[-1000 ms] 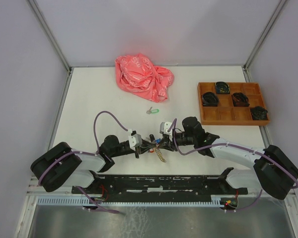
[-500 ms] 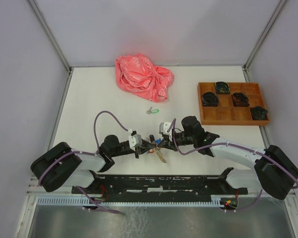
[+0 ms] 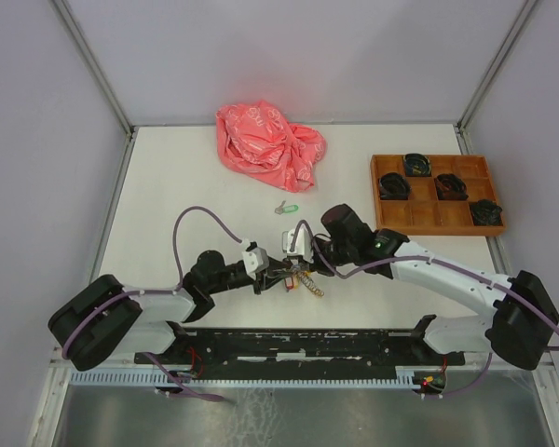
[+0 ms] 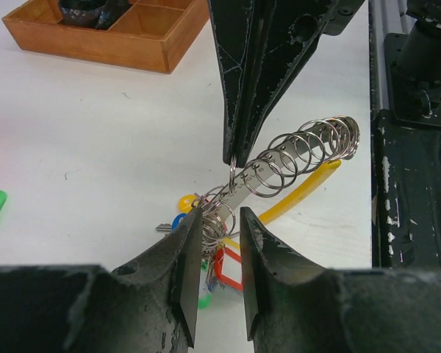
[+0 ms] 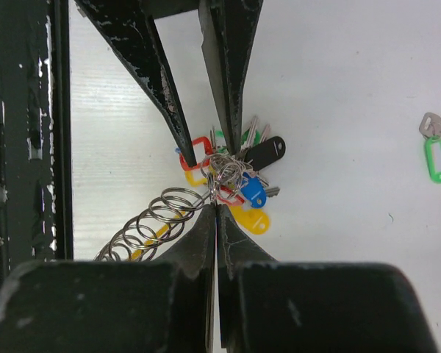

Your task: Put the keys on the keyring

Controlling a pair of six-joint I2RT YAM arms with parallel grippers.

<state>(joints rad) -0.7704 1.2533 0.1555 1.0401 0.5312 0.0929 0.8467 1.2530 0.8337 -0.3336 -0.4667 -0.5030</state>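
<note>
The keys look light, stiff and slippery, best pinched flat across the head: the green-tagged key lies alone on the table, the red-tagged key by the keyring, which the right gripper pinches shut while the left gripper straddles it with jaws apart.

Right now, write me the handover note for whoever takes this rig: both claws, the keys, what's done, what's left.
Left claw: open, jaws parted around the keyring.
Right claw: shut on the keyring, pinching it at the tips.
Keys: green-tagged key lies loose on the table, apart from the keyring. Red tag sits among the tags at the keyring; cannot tell if its key is threaded.
Done: keyring held.
Left: fetch the green-tagged key and thread it; check the red one.
</note>
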